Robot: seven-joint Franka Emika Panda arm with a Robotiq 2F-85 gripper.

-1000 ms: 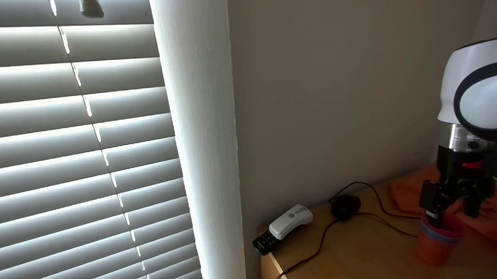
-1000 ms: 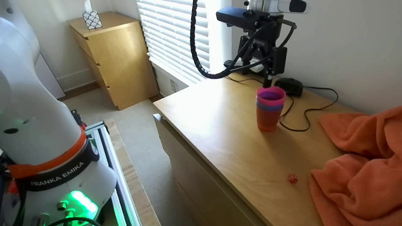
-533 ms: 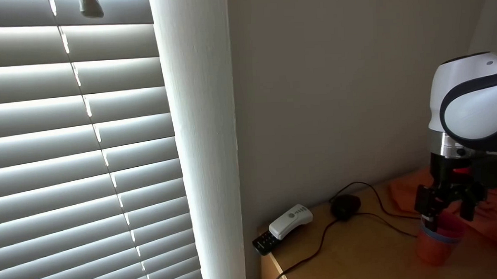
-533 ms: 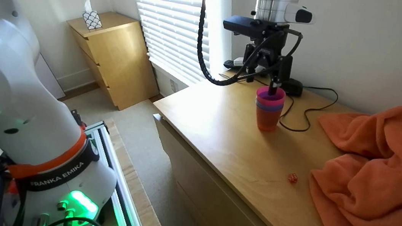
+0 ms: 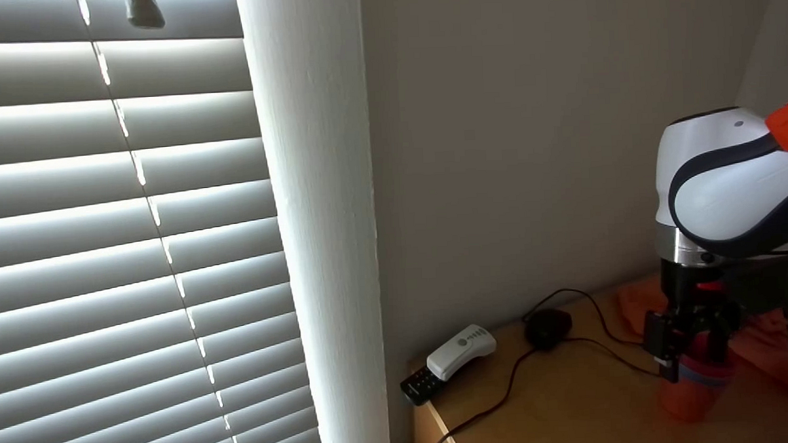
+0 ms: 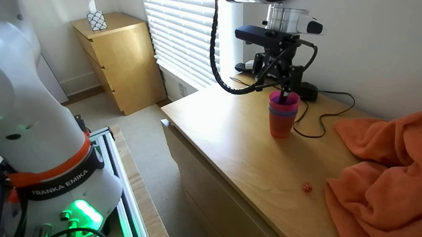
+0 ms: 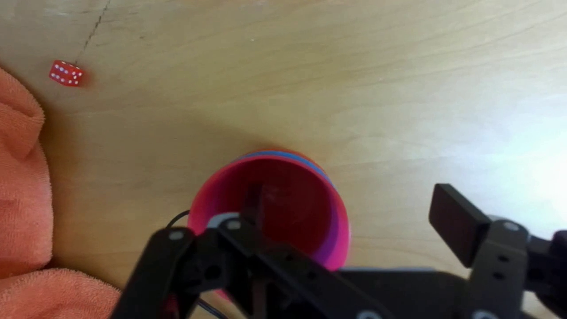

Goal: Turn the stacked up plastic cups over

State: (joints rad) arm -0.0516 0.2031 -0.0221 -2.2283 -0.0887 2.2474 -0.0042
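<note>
The gripper (image 7: 350, 208) points straight down, its fingers parted wide and clamped on nothing: the inner finger (image 7: 253, 201) reaches into the mouth of the stacked cups (image 6: 281, 123), while the outer finger (image 7: 458, 226), in the wrist view, hangs clear of them on the side away from the orange cloth (image 6: 399, 190). The stack stands upright on the wooden top (image 6: 225, 132), pink cup (image 6: 284, 107) uppermost, blue and orange showing beneath, so the turn is not yet done. Should the gripper close here, it would probably pinch the cup wall; if one finger meets it well ahead of its partner, the light stack could slide or tip. A shallow bite might take the pink cup alone, and the lower ones, held by nesting, could drop out mid-turn. How low the outer finger sits is hard to judge in both exterior views. A black cord (image 7: 212, 309) runs just beside the cups, where a broad swing might snag it. The arm (image 5: 720, 190) comes in from above, its wrist plumb over the stack, so the turn likely calls for lift first, then a large rotation. Farther off, a red die (image 7: 66, 73) lies near the cloth, a black device (image 5: 548, 328) sits apart from the cups, and beyond are a white handset (image 5: 462, 351) and window blinds (image 5: 126, 244).
</note>
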